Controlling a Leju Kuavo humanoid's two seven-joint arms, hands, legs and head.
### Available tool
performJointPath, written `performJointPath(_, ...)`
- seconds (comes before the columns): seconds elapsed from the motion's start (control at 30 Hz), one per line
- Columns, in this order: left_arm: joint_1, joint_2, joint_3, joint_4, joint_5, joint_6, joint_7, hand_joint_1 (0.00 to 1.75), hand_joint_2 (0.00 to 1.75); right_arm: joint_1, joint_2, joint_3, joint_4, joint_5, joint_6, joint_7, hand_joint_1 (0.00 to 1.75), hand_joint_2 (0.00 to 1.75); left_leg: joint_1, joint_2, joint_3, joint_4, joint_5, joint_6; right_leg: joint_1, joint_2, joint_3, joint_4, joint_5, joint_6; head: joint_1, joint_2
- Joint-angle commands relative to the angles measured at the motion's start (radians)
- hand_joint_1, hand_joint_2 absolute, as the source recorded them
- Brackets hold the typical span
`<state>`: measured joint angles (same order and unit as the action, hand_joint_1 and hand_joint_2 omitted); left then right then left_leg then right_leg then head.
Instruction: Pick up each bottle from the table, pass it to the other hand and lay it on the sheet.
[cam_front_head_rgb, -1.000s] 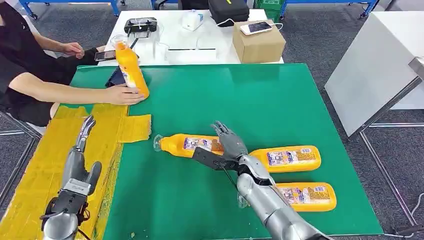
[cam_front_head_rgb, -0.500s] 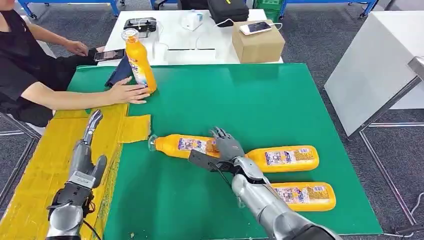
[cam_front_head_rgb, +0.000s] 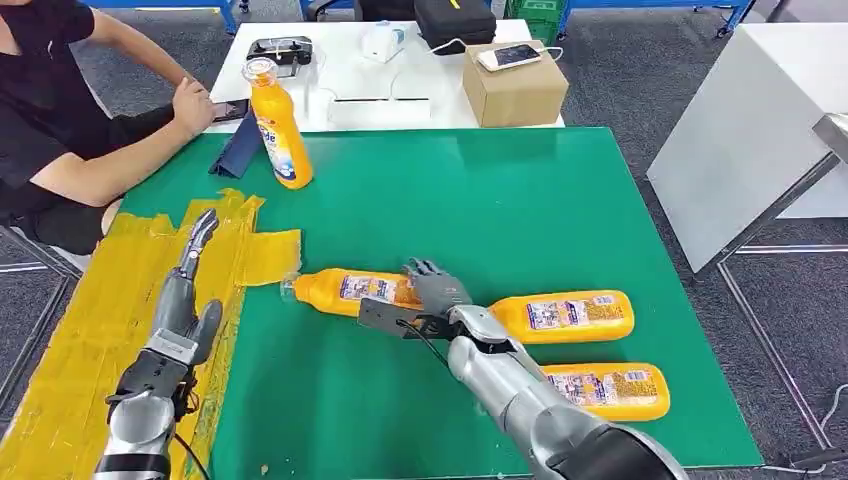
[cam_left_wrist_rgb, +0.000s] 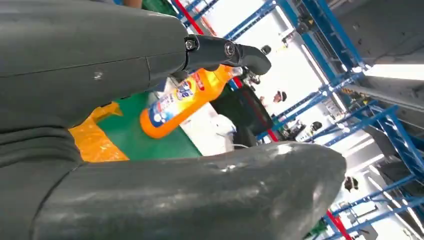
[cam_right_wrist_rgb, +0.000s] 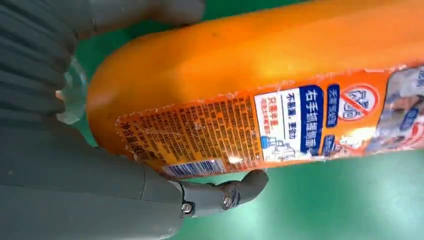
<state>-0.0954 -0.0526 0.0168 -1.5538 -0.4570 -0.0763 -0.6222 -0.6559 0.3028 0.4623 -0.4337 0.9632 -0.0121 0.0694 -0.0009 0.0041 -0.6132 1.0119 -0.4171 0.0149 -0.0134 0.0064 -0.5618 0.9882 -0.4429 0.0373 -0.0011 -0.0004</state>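
Observation:
An orange bottle (cam_front_head_rgb: 345, 290) lies on its side in the middle of the green mat (cam_front_head_rgb: 480, 200), cap toward the yellow sheet (cam_front_head_rgb: 90, 310). My right hand (cam_front_head_rgb: 435, 295) grips its base end; up close the thumb lies over the bottle (cam_right_wrist_rgb: 260, 75) and a finger (cam_right_wrist_rgb: 225, 195) curls under it. Two more orange bottles (cam_front_head_rgb: 575, 315) (cam_front_head_rgb: 605, 390) lie to the right. Another bottle (cam_front_head_rgb: 279, 130) stands upright at the mat's far left corner, also seen past my left hand (cam_left_wrist_rgb: 185, 100). My left hand (cam_front_head_rgb: 180, 300) hovers over the sheet, fingers straight, holding nothing.
A person (cam_front_head_rgb: 60, 130) sits at the far left, one hand by a phone on the white table (cam_front_head_rgb: 400, 70). A cardboard box (cam_front_head_rgb: 515, 85) and small devices stand on that table. Another white table (cam_front_head_rgb: 750, 120) stands to the right.
The person has stood the far bottle upright, let go and drawn the hand back. My right hand has closed on the middle bottle and shifted it left. My left hand has risen slightly.

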Motion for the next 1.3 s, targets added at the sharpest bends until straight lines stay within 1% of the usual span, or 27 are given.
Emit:
performJointPath(0.03,-0.08,0.003,-0.018,0.12,0.018,-0.009,-0.004,0.0,0.0,-0.035,0.029,0.057,0.147,0.001,0.07,0.023,1.75,1.75,0.001,-0.002,0.002,-0.001,0.0,-0.001,0.0,-0.003,0.003,-0.001,0.0,-0.001,0.0,0.0)
performJointPath(0.17,-0.089,-0.002,-0.013,0.123,0.023,-0.01,-0.005,0.0,0.0,-0.034,0.02,0.051,0.152,-0.007,0.08,0.034,1.75,1.75,0.001,-0.003,0.002,-0.001,0.001,-0.001,0.001,-0.004,0.004,-0.002,0.0,-0.002,0.0,0.0)
performJointPath(0.27,-0.095,-0.016,-0.004,0.124,0.036,-0.007,-0.003,0.0,0.0,-0.031,0.017,0.042,0.158,-0.016,0.095,0.053,1.75,1.75,0.0,-0.001,0.002,-0.001,0.0,-0.001,0.0,-0.003,0.003,-0.001,0.0,-0.001,0.0,0.0)
performJointPath(0.33,-0.095,-0.05,0.035,0.102,0.076,0.021,0.01,0.0,0.0,-0.021,0.013,0.023,0.159,-0.03,0.088,0.084,1.75,1.75,0.001,-0.002,0.002,-0.001,0.001,-0.001,0.001,-0.004,0.004,-0.002,0.0,-0.001,0.0,0.0)
performJointPath(0.37,-0.091,-0.08,0.081,0.08,0.125,0.047,0.037,0.0,0.0,-0.011,0.012,-0.005,0.153,-0.053,0.06,0.107,1.75,1.75,0.001,-0.001,0.002,-0.001,0.0,-0.001,0.001,-0.003,0.003,-0.001,0.0,-0.001,0.0,0.0)
performJointPath(0.4,-0.084,-0.081,0.1,0.053,0.154,0.043,0.056,0.0,0.0,-0.007,0.009,-0.01,0.152,-0.058,0.047,0.109,1.75,1.75,0.001,-0.003,0.003,-0.001,0.001,-0.001,0.001,-0.005,0.004,-0.003,0.0,-0.001,0.0,0.0)
performJointPath(0.43,-0.081,-0.095,0.123,0.041,0.191,0.046,0.066,0.0,0.0,-0.001,0.009,-0.026,0.144,-0.072,0.02,0.11,1.75,1.75,0.001,-0.002,0.003,-0.001,0.001,-0.001,0.001,-0.004,0.004,-0.002,0.0,-0.001,0.0,0.0)
performJointPath(0.47,-0.069,-0.115,0.17,0.013,0.249,0.059,0.08,0.0,0.0,0.008,0.01,-0.058,0.127,-0.097,-0.033,0.098,1.75,1.75,0.001,-0.001,0.003,-0.001,0.0,-0.001,0.001,-0.003,0.004,-0.002,0.0,-0.001,0.0,0.0)
performJointPath(0.5,-0.051,-0.126,0.227,-0.021,0.339,0.051,0.108,0.0,0.0,0.016,0.013,-0.103,0.112,-0.135,-0.093,0.062,1.75,1.75,0.001,-0.001,0.004,-0.001,0.001,-0.001,0.001,-0.003,0.005,-0.002,0.0,-0.001,0.0,0.0)
performJointPath(0.53,-0.038,-0.151,0.283,-0.047,0.43,0.05,0.12,0.0,0.0,0.041,0.022,-0.174,0.058,-0.209,-0.17,-0.038,1.75,1.75,0.001,0.0,0.004,-0.001,0.0,-0.001,0.001,-0.002,0.005,-0.002,0.0,-0.001,0.0,0.0)
performJointPath(0.57,-0.006,-0.146,0.32,-0.078,0.488,0.035,0.127,0.0,1.75,0.051,0.03,-0.211,0.041,-0.249,-0.203,-0.107,1.75,1.75,0.001,0.001,0.003,0.0,0.0,-0.001,0.001,-0.001,0.004,-0.001,0.0,-0.001,0.0,0.0)
performJointPath(0.6,0.027,-0.141,0.356,-0.101,0.524,0.019,0.142,0.0,1.75,0.065,0.035,-0.227,0.003,-0.265,-0.233,-0.143,1.75,1.75,0.001,0.002,0.004,-0.001,0.0,-0.001,0.001,0.0,0.005,-0.002,0.001,-0.002,0.0,0.0)
performJointPath(0.63,0.033,-0.143,0.367,-0.106,0.529,0.008,0.142,0.0,1.75,0.071,0.035,-0.225,-0.011,-0.263,-0.228,-0.137,1.75,1.75,0.001,0.003,0.004,-0.001,-0.001,-0.001,0.001,0.002,0.005,-0.002,0.001,-0.001,0.0,0.0)
performJointPath(0.67,0.049,-0.154,0.398,-0.111,0.536,0.006,0.186,0.0,1.75,0.124,0.046,-0.262,-0.117,-0.32,-0.258,-0.21,1.75,1.75,0.001,0.004,0.004,-0.002,-0.001,-0.002,0.001,0.003,0.005,-0.003,0.001,-0.002,0.0,0.0)
performJointPath(0.73,0.054,-0.159,0.411,-0.105,0.543,-0.009,0.191,0.0,1.75,0.15,0.046,-0.26,-0.167,-0.33,-0.249,-0.207,1.75,1.75,0.0,0.004,0.002,0.0,-0.001,-0.001,0.0,0.003,0.003,-0.001,0.0,-0.001,0.0,0.0)
performJointPath(0.8,0.066,-0.15,0.414,-0.069,0.596,-0.06,0.268,0.0,1.75,0.22,0.046,-0.241,-0.303,-0.387,-0.272,-0.263,1.75,1.75,0.001,0.002,0.001,0.0,-0.001,-0.001,0.001,0.001,0.002,-0.001,0.0,-0.002,0.0,0.0)
performJointPath(0.83,0.066,-0.15,0.416,-0.06,0.596,-0.061,0.268,0.0,1.75,0.229,0.046,-0.236,-0.32,-0.389,-0.27,-0.262,1.75,1.75,0.0,0.0,0.0,-0.001,-0.001,-0.001,0.0,-0.001,0.001,-0.001,-0.001,-0.001,0.0,0.0)
performJointPath(0.9,0.082,-0.14,0.41,-0.023,0.655,-0.111,0.316,0.0,1.75,0.283,0.046,-0.199,-0.421,-0.416,-0.273,-0.281,1.75,1.75,0.0,-0.003,0.0,-0.001,-0.001,-0.001,0.0,-0.002,0.002,-0.001,-0.001,-0.001,0.001,0.0)
performJointPath(0.93,0.085,-0.14,0.411,-0.017,0.658,-0.115,0.311,0.0,1.75,0.288,0.046,-0.192,-0.431,-0.418,-0.276,-0.275,1.75,1.75,0.0,-0.003,-0.001,-0.001,-0.001,-0.001,0.0,-0.002,0.001,-0.001,-0.001,-0.001,0.0,0.0)
performJointPath(0.97,0.094,-0.128,0.395,0.005,0.702,-0.161,0.365,0.0,1.75,0.304,0.046,-0.179,-0.459,-0.422,-0.278,-0.274,1.75,1.75,0.0,-0.002,-0.003,-0.001,0.0,0.0,0.0,-0.001,-0.001,-0.001,0.0,-0.001,0.0,0.0)
performJointPath(1.0,0.102,-0.119,0.376,0.024,0.752,-0.21,0.406,0.0,1.75,0.317,0.046,-0.172,-0.481,-0.43,-0.281,-0.286,1.75,1.75,0.0,-0.002,-0.001,-0.001,-0.001,-0.001,0.0,-0.001,0.001,-0.001,-0.001,-0.001,0.0,0.0)
performJointPath(1.1,0.103,-0.121,0.37,0.037,0.751,-0.21,0.404,0.0,1.75,0.323,0.046,-0.168,-0.49,-0.432,-0.28,-0.287,1.75,1.75,0.0,-0.004,-0.003,-0.001,0.0,-0.001,0.0,-0.003,-0.001,-0.001,-0.001,-0.001,0.001,0.0)
performJointPath(1.13,0.102,-0.123,0.368,0.038,0.751,-0.21,0.404,0.0,1.75,0.322,0.045,-0.168,-0.49,-0.432,-0.28,-0.287,1.75,1.75,-0.001,-0.004,-0.005,-0.001,0.0,-0.001,0.0,-0.003,-0.003,-0.001,-0.001,-0.001,0.0,0.0)
performJointPath(1.17,0.102,-0.123,0.368,0.038,0.751,-0.21,0.404,0.0,1.75,0.322,0.045,-0.168,-0.49,-0.432,-0.28,-0.287,1.75,1.75,0.0,-0.004,-0.003,-0.001,0.0,-0.001,0.0,-0.003,-0.001,-0.001,-0.001,-0.002,0.0,0.0)
performJointPath(1.23,0.102,-0.123,0.368,0.038,0.751,-0.21,0.404,0.0,1.75,0.322,0.045,-0.168,-0.49,-0.432,-0.28,-0.287,1.75,1.75,0.0,-0.003,-0.005,-0.001,0.0,-0.001,0.0,-0.002,-0.004,-0.001,-0.001,-0.001,0.0,0.0)
performJointPath(1.27,0.106,-0.114,0.355,0.038,0.778,-0.233,0.433,0.0,1.75,0.32,0.044,-0.169,-0.488,-0.433,-0.281,-0.296,1.75,1.75,0.0,-0.003,-0.006,-0.001,0.0,0.0,0.0,-0.002,-0.004,-0.001,-0.001,-0.001,0.0,0.0)
performJointPath(1.3,0.135,-0.089,0.313,0.049,0.847,-0.299,0.496,0.0,1.75,0.328,0.046,-0.158,-0.5,-0.43,-0.282,-0.317,1.75,1.75,0.0,-0.004,-0.005,-0.001,0.0,-0.001,0.0,-0.003,-0.003,-0.001,-0.001,-0.001,0.001,0.0)
